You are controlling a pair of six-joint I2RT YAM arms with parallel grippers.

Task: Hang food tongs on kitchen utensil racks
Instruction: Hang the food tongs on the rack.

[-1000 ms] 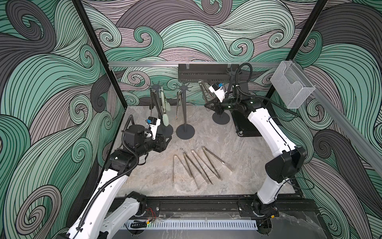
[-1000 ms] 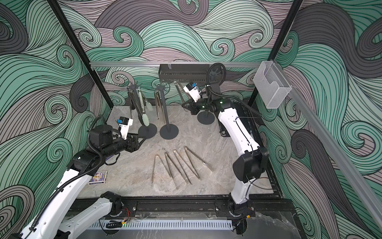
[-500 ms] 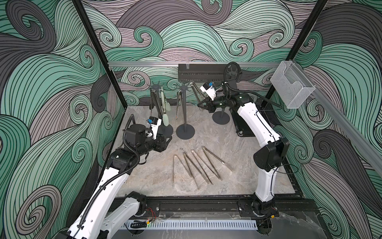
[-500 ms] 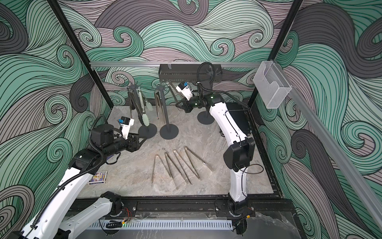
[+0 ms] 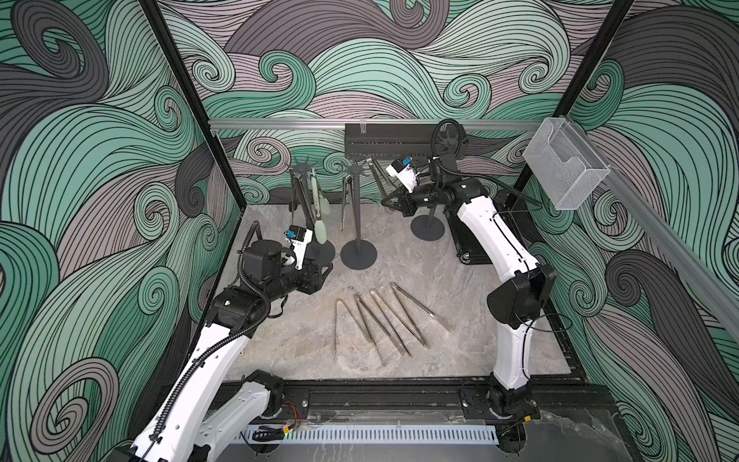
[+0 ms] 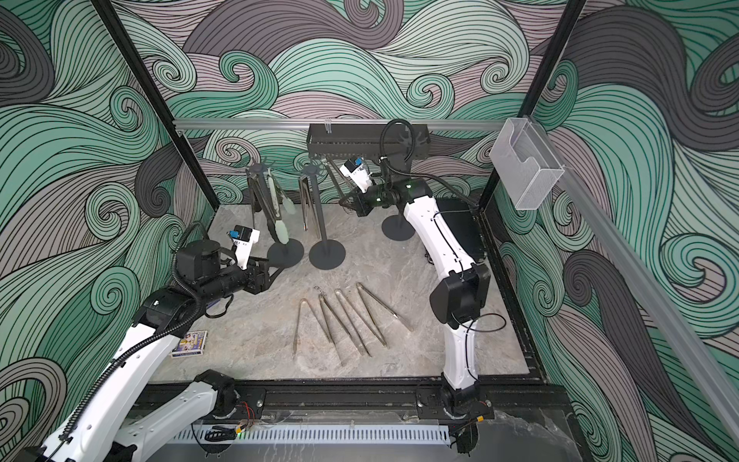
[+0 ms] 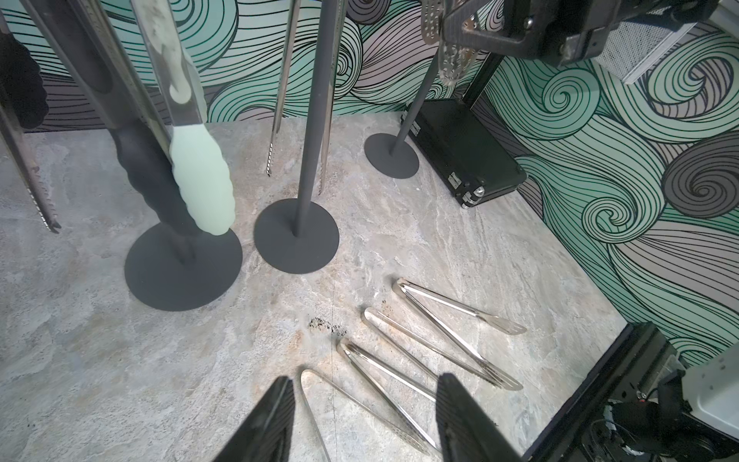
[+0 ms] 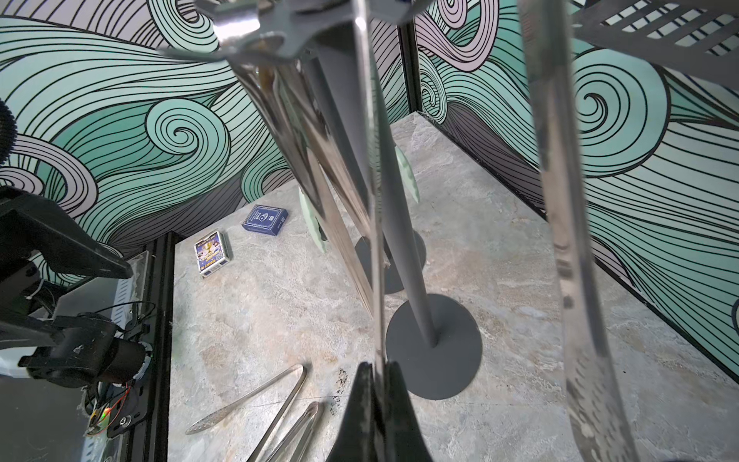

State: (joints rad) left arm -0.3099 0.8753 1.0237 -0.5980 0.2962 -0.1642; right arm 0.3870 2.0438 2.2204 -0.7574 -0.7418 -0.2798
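**Steel tongs pinched in the right claw, four more laid out on the table**

Far left, the left gripper (image 7: 364, 420) is parked high over the marble-look tabletop (image 5: 280, 352), jaws spread apart, nothing gripped. Right behind it the left rack (image 7: 180, 280) is pretty loaded: black-tipped tongs (image 7: 148, 176) and the pale-green tongs (image 7: 202, 176) are hung tips-down against the pole, and a toothed steel pair (image 7: 38, 192) is hung on its far side. One slim steel pair (image 5: 344, 202) is hung off the middle rack (image 5: 357, 224). In front of those two bases, four bare steel tongs (image 7: 404, 287) are laid flat side by side, bent ends pointed at the racks. Further right, the right gripper (image 8: 380, 370) is clamped shut on one arm of a perforated steel pair (image 8: 556, 180), near its tip. That pair is held tilted, with its bent end up by the middle rack's hook star. Whether it's caught on a hook can't be told. The right rack (image 5: 428, 229) is stood just beyond that gripper.
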